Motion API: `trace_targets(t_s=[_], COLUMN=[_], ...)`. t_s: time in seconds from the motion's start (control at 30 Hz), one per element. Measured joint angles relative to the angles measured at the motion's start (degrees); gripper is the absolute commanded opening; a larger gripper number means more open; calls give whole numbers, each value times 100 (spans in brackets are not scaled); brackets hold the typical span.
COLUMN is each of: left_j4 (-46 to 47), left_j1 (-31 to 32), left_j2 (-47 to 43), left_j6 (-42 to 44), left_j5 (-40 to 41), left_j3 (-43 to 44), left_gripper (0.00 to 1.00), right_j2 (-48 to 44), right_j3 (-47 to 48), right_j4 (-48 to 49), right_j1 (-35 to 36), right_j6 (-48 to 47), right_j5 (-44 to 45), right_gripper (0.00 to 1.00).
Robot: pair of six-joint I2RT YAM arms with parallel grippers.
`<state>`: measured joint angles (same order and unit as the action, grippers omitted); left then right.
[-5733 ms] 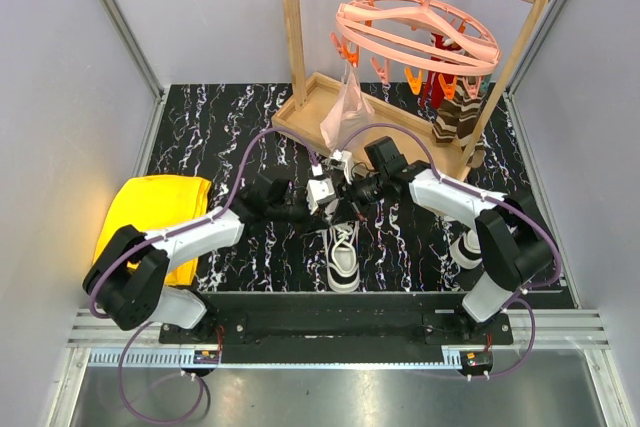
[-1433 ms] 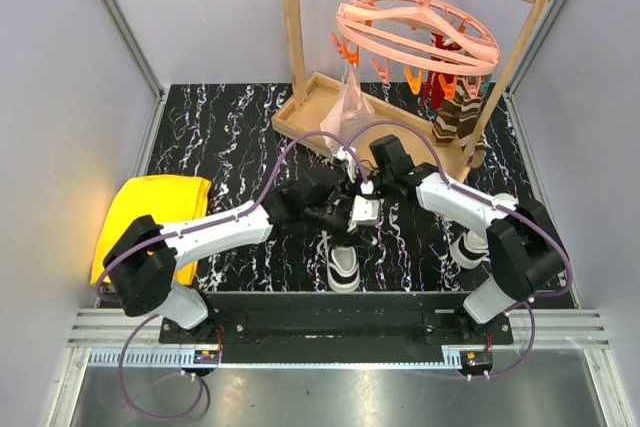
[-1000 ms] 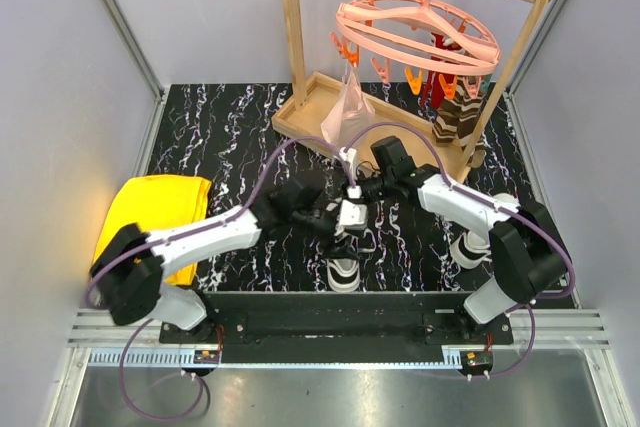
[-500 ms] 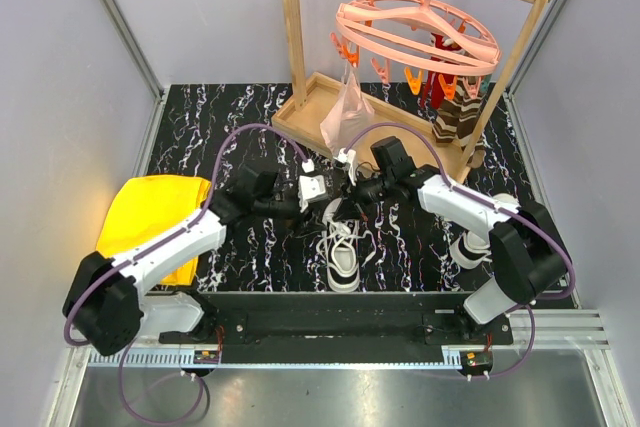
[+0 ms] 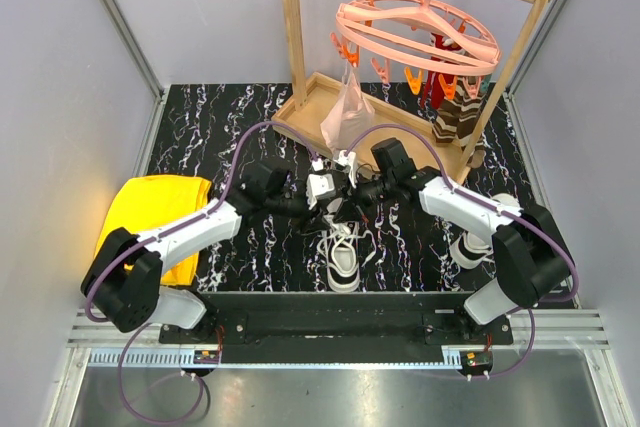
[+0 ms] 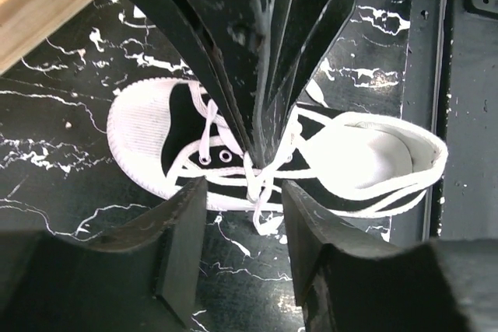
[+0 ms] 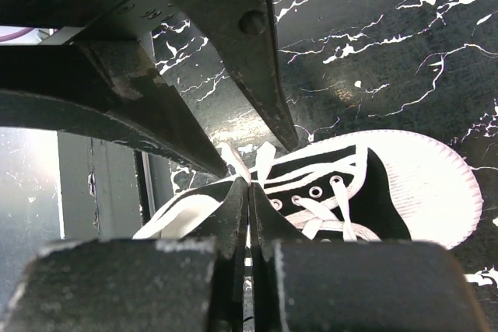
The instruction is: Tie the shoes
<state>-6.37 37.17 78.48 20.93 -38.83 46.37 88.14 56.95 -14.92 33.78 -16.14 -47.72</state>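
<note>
One shoe [image 5: 343, 261] sits by the table's [image 5: 200, 127] near edge, and the second shoe [image 5: 466, 247] lies towards the right edge. Above the first, the right gripper [image 7: 249, 189] pinches the laces [image 6: 204, 128]. The left gripper [image 6: 243, 189] faces it, part-open. A yellow cloth lies to the left, and the wooden rack [image 5: 300, 112] bounds the far side.

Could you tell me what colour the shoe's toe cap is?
White toe cap, clearest from the left wrist.

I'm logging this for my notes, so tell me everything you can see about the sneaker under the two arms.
The sneaker is low-cut, with a black-and-white canvas-looking upper, ribbed white rubber toe cap, white sole and lining. It stands upright on the marbled table, heel toward the arm bases. Its laces are untied, with loose ends trailing onto the table. The shut right end effector seems to pinch them above the tongue.
</note>
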Motion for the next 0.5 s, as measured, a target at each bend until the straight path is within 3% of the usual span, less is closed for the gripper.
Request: trace_targets(t_s=[0.03, 0.07, 0.17, 0.37, 0.43, 0.5], left_j4=[13, 20, 55, -4, -31, -48], left_j1=[0, 0, -4, -9, -17, -28], left_j2=[0, 0, 0, 0, 0, -2], left_j6=[-11, -24, -68, 4, 20, 26], left_j5=[-2, -7, -15, -37, -39, -39], left_j3=[2, 9, 17, 39, 39, 39], left_gripper=[36, 25, 3, 0, 0, 0], right_j2=[0, 0, 0, -2, -26, -83], right_j3=[0, 0, 0, 0, 0, 0], right_j4=[2, 2, 0, -74, -160, -232], right_j1=[0, 2, 9, 11, 13, 13], right_j6=[-2, -9, -20, -79, -122, -166], right_j5=[0, 0, -11, -37, -33, 2], right_gripper=[0, 0, 0, 16, 34, 42])
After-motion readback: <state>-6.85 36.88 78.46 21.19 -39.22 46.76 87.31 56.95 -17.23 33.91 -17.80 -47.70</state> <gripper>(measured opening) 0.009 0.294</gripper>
